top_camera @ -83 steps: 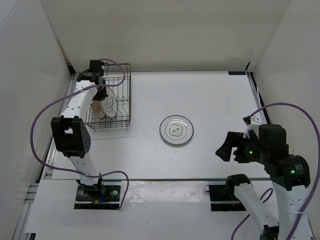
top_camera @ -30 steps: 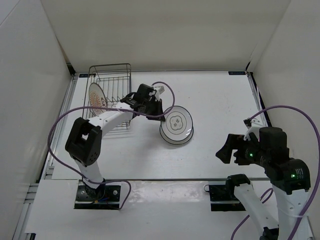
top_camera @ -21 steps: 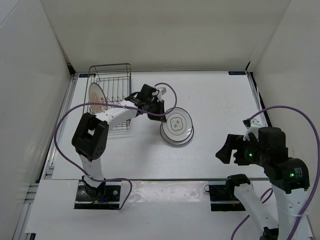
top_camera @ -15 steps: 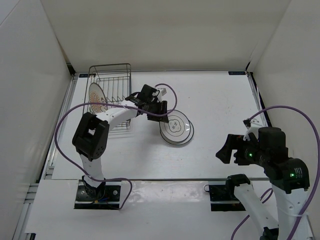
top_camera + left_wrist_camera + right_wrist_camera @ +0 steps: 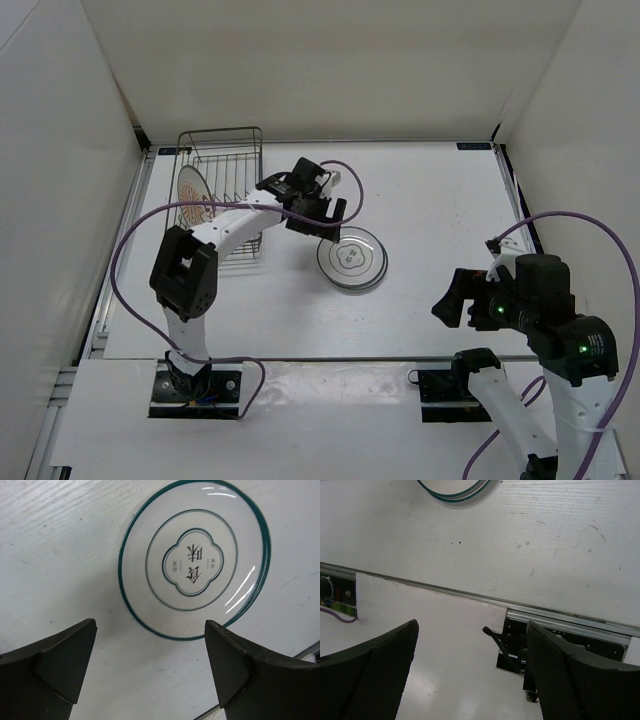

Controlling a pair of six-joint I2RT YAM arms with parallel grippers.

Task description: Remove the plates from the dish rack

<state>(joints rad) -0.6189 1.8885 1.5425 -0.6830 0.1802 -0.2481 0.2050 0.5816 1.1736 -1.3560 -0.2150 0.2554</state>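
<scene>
At the middle of the white table (image 5: 440, 200), a small round white plate with a dark teal rim and centre motif (image 5: 351, 262) lies flat, face up. A 2nd rim line shows under its edge in the left wrist view, so it seems to rest on another plate of the same kind, though I cannot tell for sure. The left gripper (image 5: 328, 222) hangs just above the teal-rimmed plate's far-left edge, its 2 dark fingers (image 5: 55, 665) spread wide and grasping nothing; the plate lies free of them. At the far left stands the rectangular dish rack of thin dark wire (image 5: 222, 160). A small round white plate with an orange-red pattern (image 5: 192, 193) stands on edge between the tines at its left side. Near the right corner, well apart from plates and rack, the right gripper (image 5: 472, 625) hovers over the table's near edge, its jaws parted and empty.
</scene>
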